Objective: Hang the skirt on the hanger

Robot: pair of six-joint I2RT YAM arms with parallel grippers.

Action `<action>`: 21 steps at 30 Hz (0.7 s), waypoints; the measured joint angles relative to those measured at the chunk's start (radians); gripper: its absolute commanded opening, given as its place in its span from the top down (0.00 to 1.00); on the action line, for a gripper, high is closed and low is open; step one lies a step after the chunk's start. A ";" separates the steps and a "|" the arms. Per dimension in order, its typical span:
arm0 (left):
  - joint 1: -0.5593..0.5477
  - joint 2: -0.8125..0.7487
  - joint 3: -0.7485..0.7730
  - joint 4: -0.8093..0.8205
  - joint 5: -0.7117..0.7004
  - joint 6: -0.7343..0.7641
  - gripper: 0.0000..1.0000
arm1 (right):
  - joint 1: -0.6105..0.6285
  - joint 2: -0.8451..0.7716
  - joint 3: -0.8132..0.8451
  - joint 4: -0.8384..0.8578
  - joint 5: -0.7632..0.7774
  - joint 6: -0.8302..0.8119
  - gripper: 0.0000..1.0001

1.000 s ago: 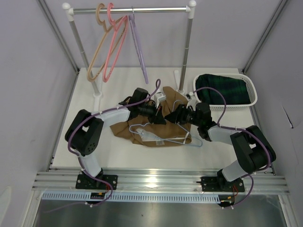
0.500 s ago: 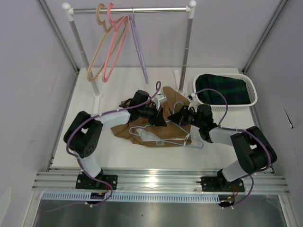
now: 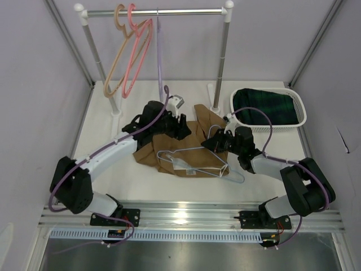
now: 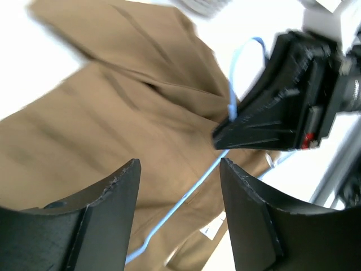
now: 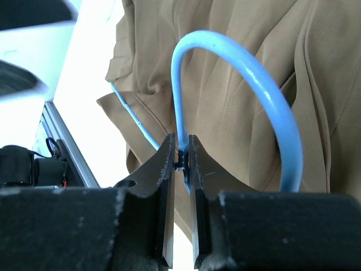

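Note:
The tan-brown skirt (image 3: pixel 169 148) lies crumpled on the white table between my arms. On it rests the thin pale blue hanger (image 3: pixel 225 167), its hook toward the right arm. My right gripper (image 3: pixel 210 142) is shut on the hanger's neck just below the hook (image 5: pixel 271 107); in the right wrist view the jaws pinch the blue wire (image 5: pixel 181 153) with the skirt (image 5: pixel 242 68) behind. My left gripper (image 3: pixel 179 129) hovers open over the skirt's far edge. In the left wrist view its gripper (image 4: pixel 179 169) holds nothing, and the hanger wire (image 4: pixel 186 202) runs across the skirt (image 4: pixel 113 124) below.
A clothes rack (image 3: pixel 158 11) stands at the back with a tan hanger (image 3: pixel 115 68), a pink hanger (image 3: pixel 135 62) and a lavender hanger (image 3: pixel 160 56) on its rail. A white basket (image 3: pixel 302 110) at the right holds dark green plaid cloth (image 3: pixel 265 106).
My left gripper has opened and risen, still over the skirt. My right gripper has shut on the hanger's neck and shifted slightly toward the near side.

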 measured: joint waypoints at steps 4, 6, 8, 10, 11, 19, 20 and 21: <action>0.000 -0.138 -0.029 -0.078 -0.155 -0.076 0.36 | -0.001 -0.024 -0.001 -0.018 0.010 0.002 1.00; 0.000 -0.222 -0.089 -0.097 -0.208 -0.122 0.35 | -0.003 -0.035 -0.001 -0.025 0.013 0.016 1.00; -0.003 -0.319 -0.179 -0.105 -0.255 -0.171 0.35 | -0.005 -0.042 -0.001 -0.025 0.014 0.030 1.00; -0.011 -0.407 -0.267 -0.125 -0.300 -0.208 0.34 | -0.006 -0.044 -0.001 -0.025 0.014 0.051 1.00; -0.016 -0.459 -0.319 -0.138 -0.322 -0.230 0.33 | -0.008 -0.044 -0.001 -0.024 0.014 0.062 1.00; -0.030 -0.602 -0.453 -0.158 -0.397 -0.332 0.33 | -0.024 -0.044 0.005 0.017 -0.008 0.157 1.00; -0.035 -0.609 -0.462 -0.158 -0.404 -0.345 0.33 | -0.027 -0.044 0.005 0.028 -0.010 0.172 1.00; -0.042 -0.616 -0.471 -0.158 -0.412 -0.356 0.33 | -0.029 -0.044 0.005 0.037 -0.010 0.184 1.00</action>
